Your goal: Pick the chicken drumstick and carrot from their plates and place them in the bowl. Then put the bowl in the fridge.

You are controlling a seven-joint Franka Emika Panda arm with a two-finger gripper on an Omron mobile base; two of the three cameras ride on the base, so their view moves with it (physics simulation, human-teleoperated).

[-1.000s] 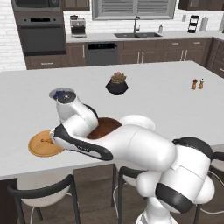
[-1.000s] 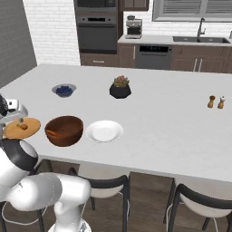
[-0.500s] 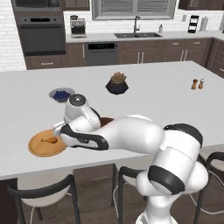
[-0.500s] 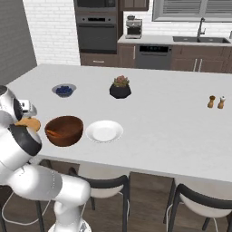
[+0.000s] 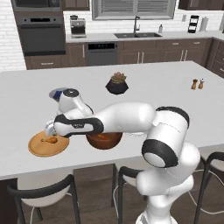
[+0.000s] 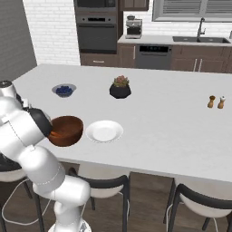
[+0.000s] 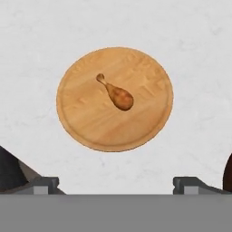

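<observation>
On the left of the counter (image 5: 183,87) you see the wooden plate (image 5: 38,148), a flat tan disc near the front edge, and the chicken drumstick (image 5: 49,140) lies alone on it, a little off the middle. In the hand view the drumstick has its thin bone end toward the upper left and its thick golden-brown end toward the lower right. I judge it light and quite stiff, but its skin looks glossy, so it may slip. You should take it across the thick meaty part, with the fingers on both sides of it, not on the thin bone, which can roll or pivot.

The gripper (image 5: 49,130) hangs just above the right part of this plate, with its jaws fully wide and nothing between them. The forearm lies low and almost level over the counter, reaching to the left, and the hand points down at the plate.

Just right of the plate stands the bowl (image 5: 104,140), dark reddish-brown, partly hidden behind the forearm. Further right, in the right base view, you see the white plate (image 6: 104,131) beside the bowl; I cannot make out the carrot.
</observation>
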